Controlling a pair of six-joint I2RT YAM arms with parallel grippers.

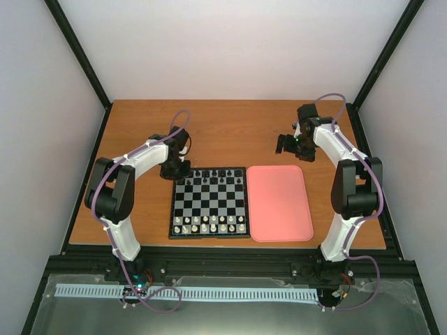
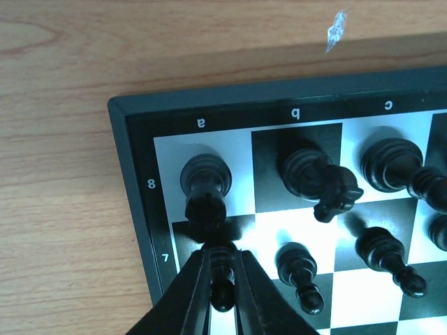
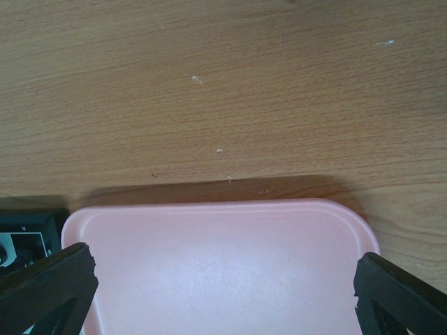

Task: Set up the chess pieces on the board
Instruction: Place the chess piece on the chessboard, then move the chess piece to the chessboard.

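Observation:
The board lies in the middle of the table, with black chess pieces on its far rows. In the left wrist view I see its a8 corner: a rook, a knight and a bishop on the back row, and pawns in front of them. My left gripper is shut on a black pawn standing on the a7 square. My right gripper hangs wide open over the far edge of the pink tray, holding nothing.
The pink tray lies right of the board with nothing showing in it. White pieces fill the board's two near rows. Bare wooden table stretches behind the board, and black frame posts stand at the corners.

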